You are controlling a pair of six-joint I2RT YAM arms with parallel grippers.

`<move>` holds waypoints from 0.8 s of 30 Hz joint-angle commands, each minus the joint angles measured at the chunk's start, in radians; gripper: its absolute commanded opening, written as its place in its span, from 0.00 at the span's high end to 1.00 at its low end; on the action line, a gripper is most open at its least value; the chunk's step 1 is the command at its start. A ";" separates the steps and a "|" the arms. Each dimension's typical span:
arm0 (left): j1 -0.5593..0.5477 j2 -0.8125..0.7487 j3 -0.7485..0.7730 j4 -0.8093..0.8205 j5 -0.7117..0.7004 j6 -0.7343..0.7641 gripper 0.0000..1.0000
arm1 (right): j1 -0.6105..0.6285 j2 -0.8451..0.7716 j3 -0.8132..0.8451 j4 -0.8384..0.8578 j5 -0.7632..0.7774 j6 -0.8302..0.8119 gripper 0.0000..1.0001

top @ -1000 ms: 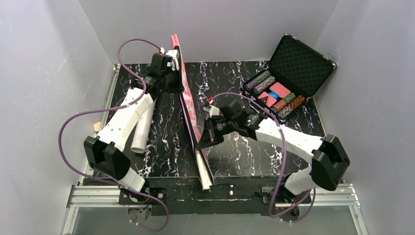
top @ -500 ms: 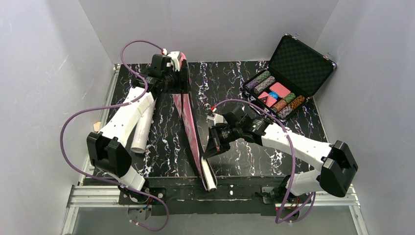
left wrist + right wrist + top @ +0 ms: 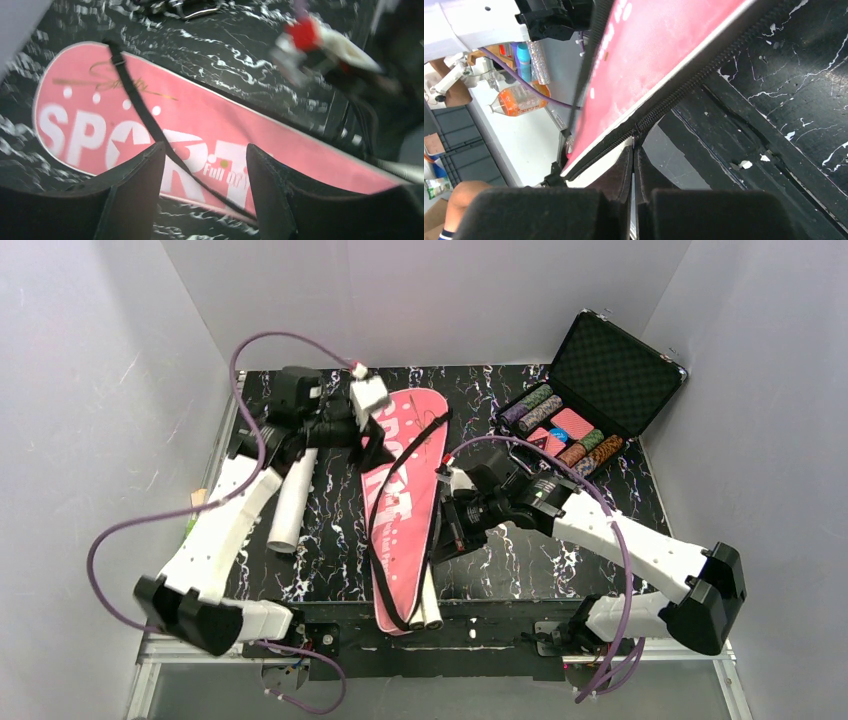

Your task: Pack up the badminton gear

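Now the pink SPORT bag [image 3: 405,510] is face up mid-table, one edge held up, its long axis running far to near. The rounded end points at the back wall, and white handles [image 3: 425,612] poke out at the near edge. A black strap [image 3: 145,112] trails across it. My right gripper [image 3: 634,155] is pinched closed on its zip edge; my left gripper [image 3: 205,150] hovers over the far end, jaws apart, empty. The white tube [image 3: 290,505] lies to its left — the chip case [image 3: 600,370] stands open far right.

Robot lab, prob. test cell: white booth walls [image 3: 100,390], alu rail [image 3: 185,640], storage bins [image 3: 449,145].
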 commanded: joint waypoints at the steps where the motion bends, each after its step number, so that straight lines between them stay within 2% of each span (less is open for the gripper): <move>1: -0.076 -0.165 -0.099 -0.198 0.068 0.509 0.41 | 0.005 -0.042 0.012 0.009 0.005 -0.003 0.99; 6: -0.083 -0.212 -0.205 -0.231 0.050 0.543 0.42 | 0.006 -0.071 -0.181 0.148 0.005 0.090 0.99; 7: -0.083 -0.222 -0.223 -0.211 0.044 0.524 0.42 | 0.006 -0.070 -0.213 0.154 0.017 0.094 0.92; 9: -0.083 -0.238 -0.242 -0.178 0.033 0.500 0.44 | 0.004 -0.065 -0.264 0.157 0.045 0.096 0.85; 12: -0.084 -0.249 -0.235 -0.153 0.027 0.472 0.46 | -0.003 -0.053 -0.330 0.186 0.075 0.107 0.80; 13: -0.083 -0.251 -0.229 -0.153 0.025 0.466 0.47 | -0.008 -0.046 -0.343 0.193 0.081 0.113 0.77; 14: -0.083 -0.252 -0.221 -0.154 0.022 0.458 0.47 | -0.016 -0.038 -0.351 0.196 0.085 0.116 0.66; 15: -0.083 -0.252 -0.214 -0.157 0.019 0.453 0.47 | -0.019 -0.027 -0.355 0.193 0.090 0.116 0.48; 17: -0.083 -0.255 -0.202 -0.168 0.012 0.451 0.46 | -0.034 -0.010 -0.360 0.180 0.099 0.112 0.29; 19: -0.083 -0.259 -0.195 -0.176 0.003 0.451 0.46 | -0.051 -0.008 -0.367 0.173 0.114 0.104 0.22; 22: -0.082 -0.266 -0.193 -0.177 -0.002 0.445 0.46 | -0.100 -0.033 -0.373 0.174 0.167 0.092 0.19; 24: -0.082 -0.269 -0.194 -0.177 0.001 0.439 0.45 | -0.156 -0.049 -0.395 0.233 0.196 0.087 0.18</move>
